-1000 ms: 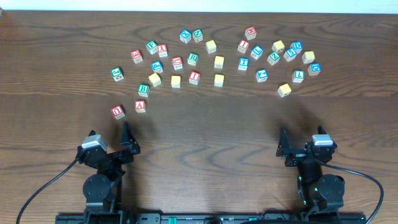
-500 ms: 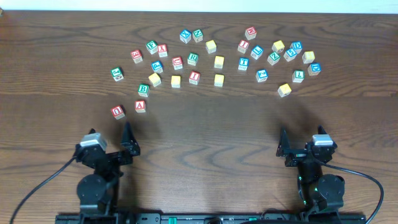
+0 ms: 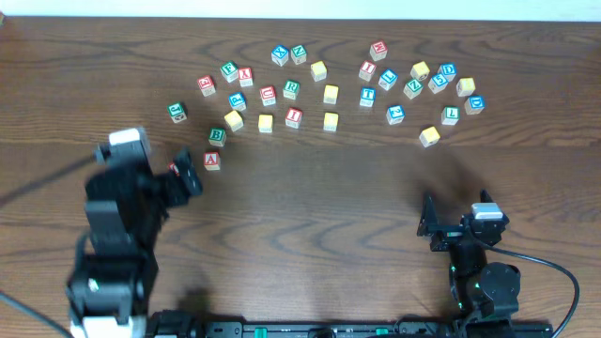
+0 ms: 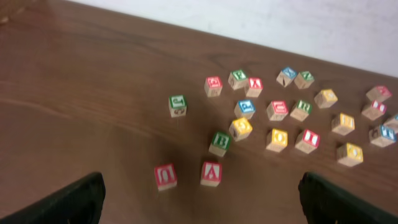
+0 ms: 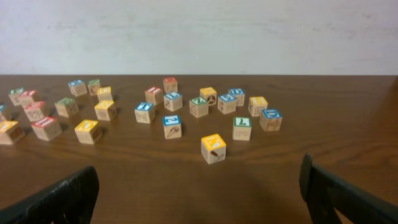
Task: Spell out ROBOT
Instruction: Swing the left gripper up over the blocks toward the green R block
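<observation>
red/green/blue/yellow-faced blocks (image 3: 331,94), dk-brown woodgrain table (image 3: 310,207)

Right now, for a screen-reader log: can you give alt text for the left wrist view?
Left gripper open above a dark wooden table, its fingertips framing a red A block and a second red block; more letter blocks scatter beyond.

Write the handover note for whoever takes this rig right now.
Left gripper: open, empty, extended near the red block, whose letter is unclear, beside the red A block and green B block.
Right gripper: open, empty, near its base.
Letter blocks: scattered across the far half of the table, none lined up.
Done: nothing placed.
Left: pick and line up R, O, B, O, T.
</observation>
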Motion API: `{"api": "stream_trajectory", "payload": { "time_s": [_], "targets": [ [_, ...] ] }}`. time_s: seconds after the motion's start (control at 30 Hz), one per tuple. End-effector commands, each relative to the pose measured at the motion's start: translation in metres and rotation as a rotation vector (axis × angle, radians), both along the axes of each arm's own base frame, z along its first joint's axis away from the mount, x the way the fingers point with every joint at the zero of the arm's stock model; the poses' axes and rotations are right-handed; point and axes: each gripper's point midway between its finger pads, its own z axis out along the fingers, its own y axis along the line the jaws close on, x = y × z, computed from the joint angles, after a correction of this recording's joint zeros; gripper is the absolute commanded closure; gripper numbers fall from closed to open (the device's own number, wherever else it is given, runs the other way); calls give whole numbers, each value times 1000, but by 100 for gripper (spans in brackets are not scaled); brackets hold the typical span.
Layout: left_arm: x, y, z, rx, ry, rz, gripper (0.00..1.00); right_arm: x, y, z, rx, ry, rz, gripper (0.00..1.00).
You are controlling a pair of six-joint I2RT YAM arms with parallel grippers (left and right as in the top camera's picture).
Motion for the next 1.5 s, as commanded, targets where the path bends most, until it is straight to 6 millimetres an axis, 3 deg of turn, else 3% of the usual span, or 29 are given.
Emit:
{"api": "stream_trajectory", "payload": {
  "time_s": [0.0, 0.17, 0.3, 0.6, 0.87, 1.23, 1.47],
  "targets": [
    [20, -2, 43, 9, -2, -23, 2, 0, 0, -1, 12, 4, -6, 1],
    [30, -19, 63, -40, -9, -109, 2, 0, 0, -1, 12, 4, -6, 1],
    [31, -19, 64, -24, -12, -119, 2, 0, 0, -1, 12, 4, -6, 1],
    [53, -30, 38, -1, 182, -214, 2, 0, 0, -1, 12, 4, -6, 1],
    [87, -38, 34, -4, 252, -273, 2, 0, 0, -1, 12, 4, -6, 1],
    [111, -47, 29, 8, 281, -354, 2, 0, 0, -1, 12, 4, -6, 1],
    [134, -54, 15, -7, 341, -380, 2, 0, 0, -1, 12, 4, -6, 1]
  ]
}}
